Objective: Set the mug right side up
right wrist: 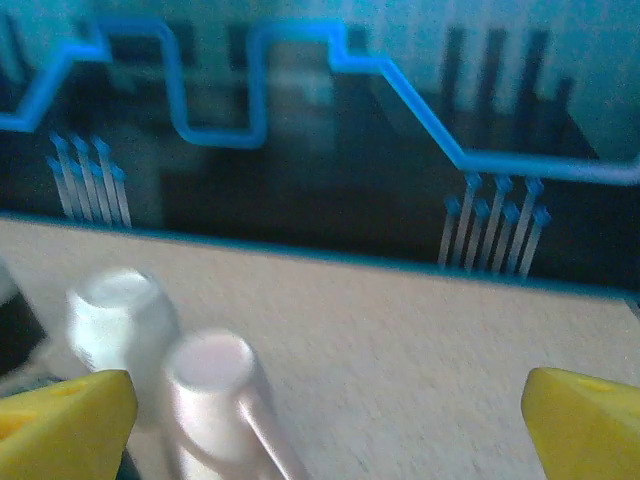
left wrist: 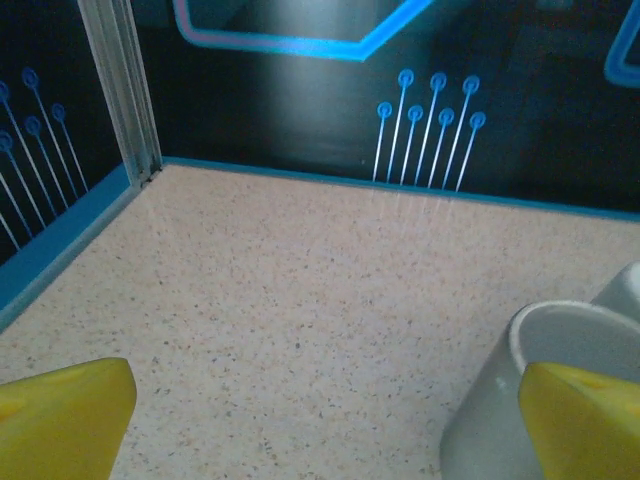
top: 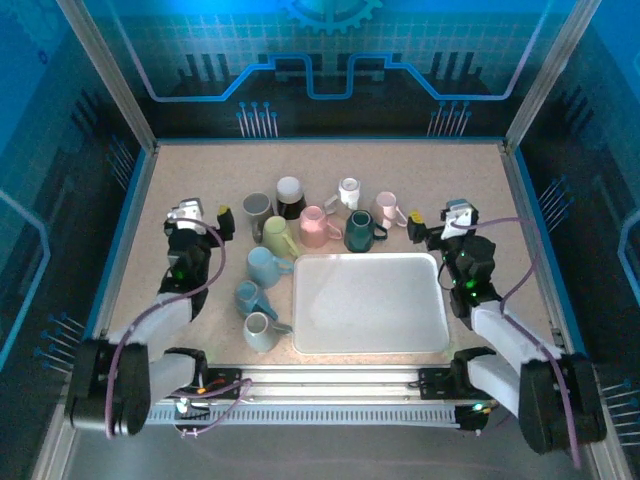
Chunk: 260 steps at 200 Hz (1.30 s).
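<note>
Speckled tabletop (top: 200, 175): pink mug (right wrist: 212, 375), blurry, seemingly upside down.

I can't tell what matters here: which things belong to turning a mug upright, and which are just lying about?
Job in hand: pale pink mug and white mug, both apparently bottom-up; which is meant, I cannot tell.
Lying about: white tray, grey mug, dark green mug, the grey one mouth-up.

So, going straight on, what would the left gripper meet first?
Likely nothing until the dark back wall: the left gripper faces bare speckled tabletop. The grey ceramic mug sits off that line, by one yellow fingertip.
</note>
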### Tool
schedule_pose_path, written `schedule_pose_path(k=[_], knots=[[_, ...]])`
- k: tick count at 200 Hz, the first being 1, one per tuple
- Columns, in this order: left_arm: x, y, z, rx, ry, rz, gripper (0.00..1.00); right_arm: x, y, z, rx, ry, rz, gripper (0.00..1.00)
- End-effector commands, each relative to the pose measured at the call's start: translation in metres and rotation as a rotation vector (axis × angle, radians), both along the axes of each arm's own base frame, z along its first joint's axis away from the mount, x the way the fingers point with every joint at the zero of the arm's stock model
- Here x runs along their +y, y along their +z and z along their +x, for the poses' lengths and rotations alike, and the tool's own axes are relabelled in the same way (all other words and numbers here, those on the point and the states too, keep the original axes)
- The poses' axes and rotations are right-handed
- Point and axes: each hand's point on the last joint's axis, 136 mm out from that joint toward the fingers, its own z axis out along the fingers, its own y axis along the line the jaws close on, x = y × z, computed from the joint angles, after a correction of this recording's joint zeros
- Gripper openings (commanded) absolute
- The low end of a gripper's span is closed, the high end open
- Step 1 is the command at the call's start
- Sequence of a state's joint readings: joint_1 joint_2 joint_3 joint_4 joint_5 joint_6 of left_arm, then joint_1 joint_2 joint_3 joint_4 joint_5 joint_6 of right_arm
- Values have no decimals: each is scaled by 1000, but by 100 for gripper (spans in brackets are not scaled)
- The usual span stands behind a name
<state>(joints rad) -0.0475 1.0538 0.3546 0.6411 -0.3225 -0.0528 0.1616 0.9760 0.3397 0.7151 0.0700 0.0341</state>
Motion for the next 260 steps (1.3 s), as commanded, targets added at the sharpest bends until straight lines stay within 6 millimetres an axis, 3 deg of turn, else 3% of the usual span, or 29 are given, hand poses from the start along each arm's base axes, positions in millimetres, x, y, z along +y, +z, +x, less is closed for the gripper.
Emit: schedule_pose_path(k=[1, 14, 30, 49, 74, 95, 114, 133, 145, 161, 183, 223, 260], knots=[[-18, 40, -13, -34, -48, -87, 99, 50, 23, -21, 33, 189, -8, 100], [-50, 54, -25, 44, -188, -94, 99, 77, 39, -39, 28, 257, -38, 100], [-89, 70, -45, 55, -359, -109, 99, 105, 45, -64, 92, 355, -65, 100], [-107, 84, -70, 65, -389, -177, 99, 127, 51, -86, 208, 407, -34, 100], [-125, 93, -97, 187, -465, -177, 99, 145, 43, -111, 388, 443, -107, 100], [-112, 92, -107, 334, -366, -180, 99, 124, 44, -114, 471, 250, -229, 100], [-98, 85, -123, 518, -240, -260, 99, 122, 40, -122, 573, 269, -253, 100], [-99, 79, -129, 593, -216, -296, 99, 127, 33, -133, 627, 371, -134, 100], [-92, 67, -134, 621, -120, -415, 99, 134, 36, -138, 601, 468, -8, 100], [-107, 62, -141, 665, -165, -550, 99, 118, 35, -129, 600, 387, 128, 100], [-108, 43, -156, 755, -75, -673, 99, 108, 20, -126, 732, 327, 106, 100], [-102, 4, -199, 1004, 130, -754, 99, 98, -13, -126, 930, 200, 50, 100], [-107, -26, -244, 1195, 231, -707, 99, 118, -28, -136, 1006, 301, 98, 100]])
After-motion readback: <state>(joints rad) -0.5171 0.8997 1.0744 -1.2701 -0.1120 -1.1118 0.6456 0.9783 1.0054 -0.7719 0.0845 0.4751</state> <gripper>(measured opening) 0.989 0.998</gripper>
